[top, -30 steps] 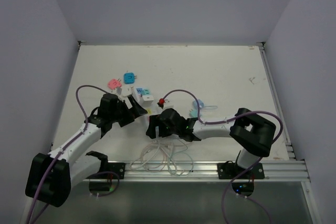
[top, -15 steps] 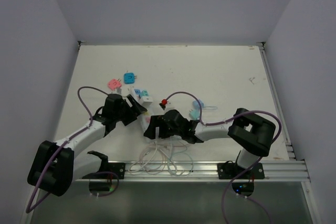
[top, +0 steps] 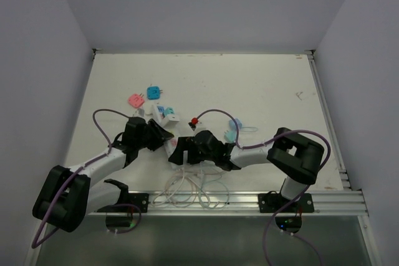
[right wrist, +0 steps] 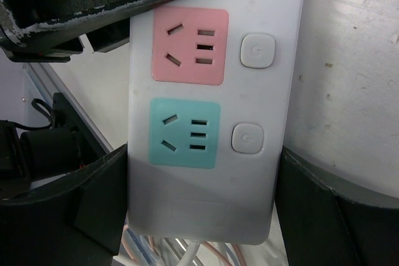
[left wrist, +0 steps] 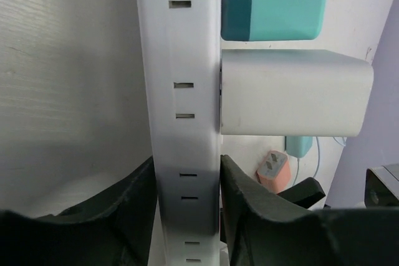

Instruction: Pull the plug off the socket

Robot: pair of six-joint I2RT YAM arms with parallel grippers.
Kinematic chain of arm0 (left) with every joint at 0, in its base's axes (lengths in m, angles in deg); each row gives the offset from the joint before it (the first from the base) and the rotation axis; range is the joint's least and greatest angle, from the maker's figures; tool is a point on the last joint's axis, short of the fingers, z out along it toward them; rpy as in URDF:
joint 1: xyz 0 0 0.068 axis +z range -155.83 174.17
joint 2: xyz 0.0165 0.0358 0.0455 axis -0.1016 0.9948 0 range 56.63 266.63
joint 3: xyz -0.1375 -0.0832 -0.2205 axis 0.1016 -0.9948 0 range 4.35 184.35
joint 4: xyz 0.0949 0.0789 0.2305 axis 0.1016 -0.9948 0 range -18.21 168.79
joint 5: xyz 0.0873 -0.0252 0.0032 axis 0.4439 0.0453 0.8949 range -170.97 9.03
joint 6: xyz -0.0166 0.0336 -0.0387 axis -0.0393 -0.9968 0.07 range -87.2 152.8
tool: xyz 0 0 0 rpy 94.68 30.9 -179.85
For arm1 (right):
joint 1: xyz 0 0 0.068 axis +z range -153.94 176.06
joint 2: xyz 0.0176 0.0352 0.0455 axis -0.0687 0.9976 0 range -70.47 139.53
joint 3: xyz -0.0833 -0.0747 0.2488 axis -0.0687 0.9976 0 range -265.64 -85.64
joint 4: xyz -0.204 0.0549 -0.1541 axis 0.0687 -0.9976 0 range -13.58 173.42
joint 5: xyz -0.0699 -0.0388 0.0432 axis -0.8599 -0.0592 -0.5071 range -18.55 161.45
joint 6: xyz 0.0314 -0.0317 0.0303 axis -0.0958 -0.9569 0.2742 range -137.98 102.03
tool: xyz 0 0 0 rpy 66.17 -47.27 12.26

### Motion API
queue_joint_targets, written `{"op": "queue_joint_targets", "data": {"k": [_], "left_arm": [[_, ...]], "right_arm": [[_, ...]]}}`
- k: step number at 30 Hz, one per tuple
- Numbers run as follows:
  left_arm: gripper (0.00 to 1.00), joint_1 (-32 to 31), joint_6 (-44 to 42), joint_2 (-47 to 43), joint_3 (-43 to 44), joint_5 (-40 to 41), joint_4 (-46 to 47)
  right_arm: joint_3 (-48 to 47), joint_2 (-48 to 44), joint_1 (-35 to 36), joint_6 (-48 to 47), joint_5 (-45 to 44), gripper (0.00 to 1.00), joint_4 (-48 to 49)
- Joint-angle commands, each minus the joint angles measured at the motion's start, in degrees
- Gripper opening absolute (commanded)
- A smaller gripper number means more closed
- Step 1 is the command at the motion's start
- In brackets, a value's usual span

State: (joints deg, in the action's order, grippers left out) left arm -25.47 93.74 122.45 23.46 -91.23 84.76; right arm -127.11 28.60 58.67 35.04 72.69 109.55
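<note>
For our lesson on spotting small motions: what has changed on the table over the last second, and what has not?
The left gripper closed on the socket; the right gripper edged left. Both clamp the socket. The white plug is not yet out; the loose pink adapter and blue adapter stayed put.

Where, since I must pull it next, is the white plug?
In the left wrist view, the white plug juts from the right side of the power strip, directly below a teal adapter, just above the left hand.
</note>
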Motion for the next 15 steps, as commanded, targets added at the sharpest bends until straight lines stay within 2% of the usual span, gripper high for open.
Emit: {"op": "queue_joint_targets", "data": {"k": [1,2,4,5,6,7,8,9,10,12,13,15], "left_arm": [[0.44,-0.4,1.01,-2.1,-1.71,-0.11,4.13],[0.34,-0.57,1.1,-2.45,-1.89,-0.2,4.48],[0.24,-0.75,0.84,-2.72,-2.06,-0.2,4.83],[0.14,-0.75,0.58,-2.72,-1.98,-0.2,4.83],[0.11,-0.75,-0.21,-2.8,-1.8,-0.2,4.4],[0.07,-0.75,-0.65,-2.8,-1.63,-0.11,4.13],[0.0,-0.75,-1.0,-2.72,-1.36,-0.11,3.87],[0.0,-0.75,-2.05,-2.72,-1.19,-0.2,3.52],[0.0,-0.75,-2.58,-2.72,-0.75,-0.2,3.25],[0.0,-0.75,-4.34,-2.28,-0.22,-0.37,2.29],[0.0,-0.75,-4.96,-1.76,0.48,-0.89,2.02],[0.0,-0.75,-6.98,-1.05,1.27,-1.42,1.14]], "right_arm": [[0.87,-0.28,-0.03,1.65,-0.79,0.0,2.17],[0.87,-0.36,-0.21,1.74,-0.8,0.0,2.0],[0.87,-0.63,-0.21,1.39,-0.62,0.0,1.82],[0.78,-0.72,-0.21,1.13,-0.45,0.04,1.82],[0.69,-0.98,-0.21,0.95,-0.18,0.11,1.73],[0.87,-1.59,-0.21,0.6,-0.09,0.26,1.64],[0.96,-2.03,-0.29,0.34,0.08,0.35,1.47],[1.13,-2.47,-0.56,0.07,0.26,0.44,1.29],[1.39,-3.0,-0.91,-0.28,0.43,0.58,1.03],[1.66,-4.93,-1.61,-0.54,0.61,0.71,-0.29],[2.18,-5.72,-2.48,-0.72,0.61,0.8,-0.81],[2.54,-8.35,-3.72,-0.89,1.22,0.86,-2.22]]}}
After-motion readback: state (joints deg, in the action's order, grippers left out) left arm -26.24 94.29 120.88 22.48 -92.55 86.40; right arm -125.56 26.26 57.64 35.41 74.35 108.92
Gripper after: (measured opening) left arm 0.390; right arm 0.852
